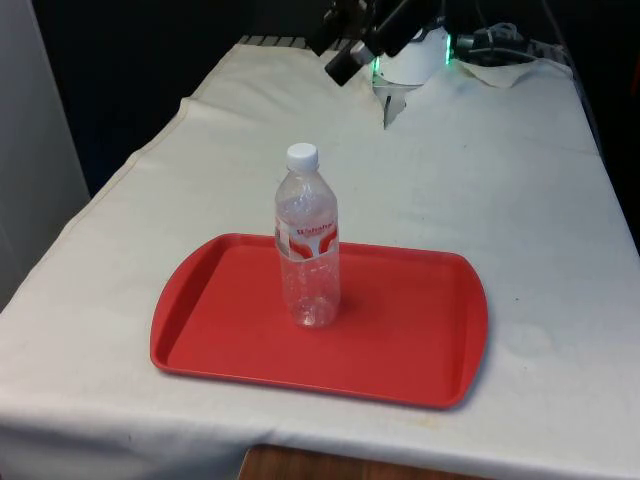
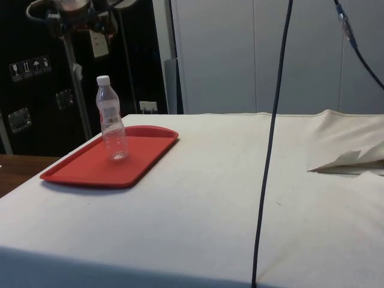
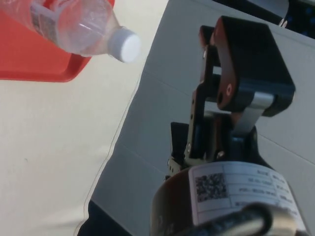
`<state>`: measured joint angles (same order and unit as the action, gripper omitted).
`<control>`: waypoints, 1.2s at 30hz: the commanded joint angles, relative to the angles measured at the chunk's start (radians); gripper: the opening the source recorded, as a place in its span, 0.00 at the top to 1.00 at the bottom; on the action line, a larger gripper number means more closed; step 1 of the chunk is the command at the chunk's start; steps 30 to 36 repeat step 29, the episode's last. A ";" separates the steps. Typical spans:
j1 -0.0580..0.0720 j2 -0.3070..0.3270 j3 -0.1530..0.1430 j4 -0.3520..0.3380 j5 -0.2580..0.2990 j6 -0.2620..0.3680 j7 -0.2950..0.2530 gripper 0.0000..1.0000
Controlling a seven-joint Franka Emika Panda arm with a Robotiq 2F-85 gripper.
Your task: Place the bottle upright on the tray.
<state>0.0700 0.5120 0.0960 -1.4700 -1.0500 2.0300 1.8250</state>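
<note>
Nearest: red tray (image 1: 400, 350), flat on the white cloth (image 1: 520, 200) by the table's near edge. Standing upright on it, a little toward the front view's left of its middle: clear bottle (image 1: 307, 245), white cap on, red-and-white label around its upper body. Seen likewise from the side, bottle (image 2: 111, 123) erect on tray (image 2: 84, 171). Far back and raised above the cloth: gripper (image 1: 345, 55), well apart from the bottle, touching nothing; spread wide open.
</note>
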 commanded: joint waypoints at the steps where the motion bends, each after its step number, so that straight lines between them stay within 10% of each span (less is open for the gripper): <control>1: -0.005 -0.008 0.006 0.004 0.019 -0.006 -0.016 0.00; 36: 0.000 -0.064 0.013 0.068 0.032 -0.072 -0.057 0.00</control>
